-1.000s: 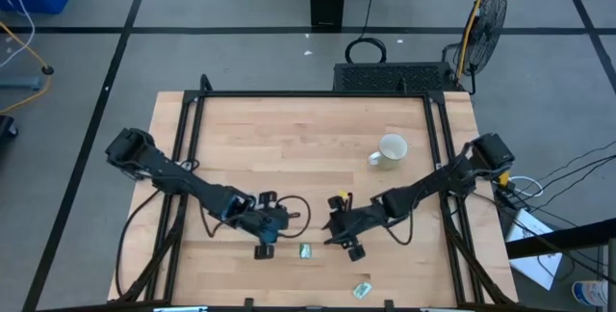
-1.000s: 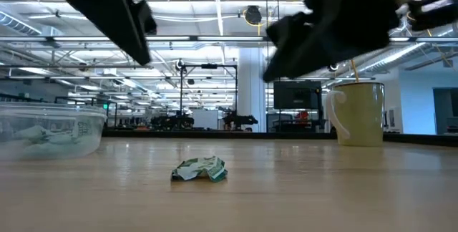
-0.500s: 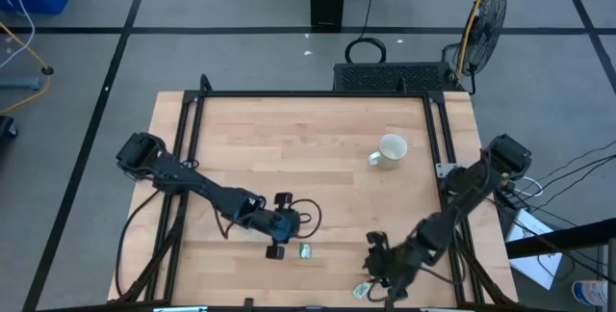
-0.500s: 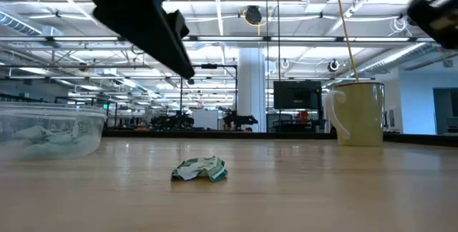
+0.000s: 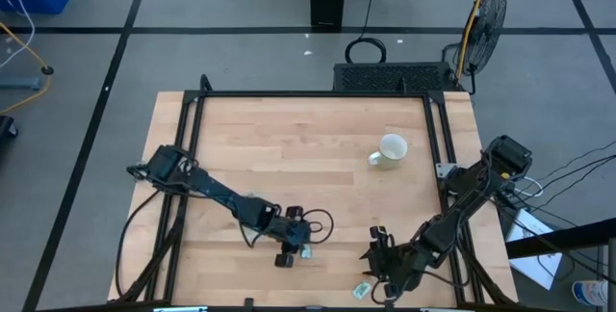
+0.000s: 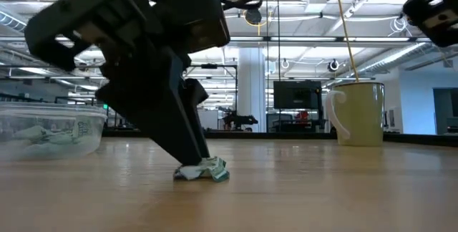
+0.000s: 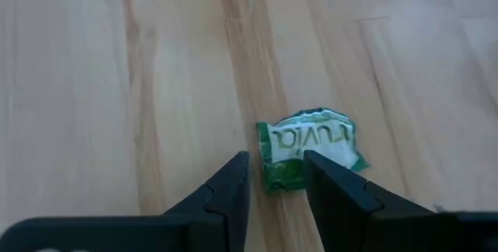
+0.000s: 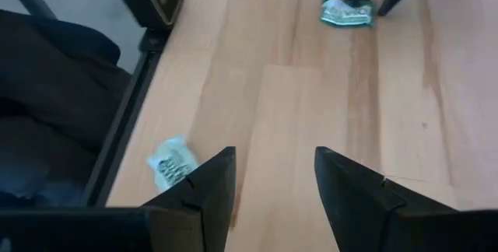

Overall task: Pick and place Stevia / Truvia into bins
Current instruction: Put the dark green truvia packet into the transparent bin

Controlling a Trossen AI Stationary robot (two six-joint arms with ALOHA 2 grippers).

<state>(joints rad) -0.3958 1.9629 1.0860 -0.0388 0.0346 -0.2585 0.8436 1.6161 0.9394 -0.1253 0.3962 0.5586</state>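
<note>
A crumpled green and white Truvia packet point(image 7: 310, 145) lies flat on the wood point(image 5: 306, 251). My left gripper point(image 7: 276, 180) is open and lowered onto it, its fingertips standing either side of the packet's green end; in the low view it stands over the packet point(image 6: 203, 170). A second packet point(image 8: 170, 163) lies near the table's near edge point(image 5: 362, 291). My right gripper point(image 8: 272, 178) is open and hovers just beside that one point(image 5: 378, 273), touching nothing. The clear bin point(image 6: 49, 128) sits on the table with packets inside. My left gripper comes from above, slanting down, with its fingers point(image 7: 233, 186) astride the packet's green end point(image 7: 280, 176). The packet lies on the table. I cannot tell whether the fingertips touch it.
A white mug point(image 5: 390, 148) stands at the table's far right, also in the low view point(image 6: 358, 114). The black frame rail point(image 8: 128, 120) runs along the table's edge close to the second packet. Bare wood stretches across the far half of the table.
My left gripper has moved toward the table's near-right and come down onto the crumpled packet. My right gripper has swung from the table's middle to the near edge beside the second packet, then stayed there. Neither packet has moved.
</note>
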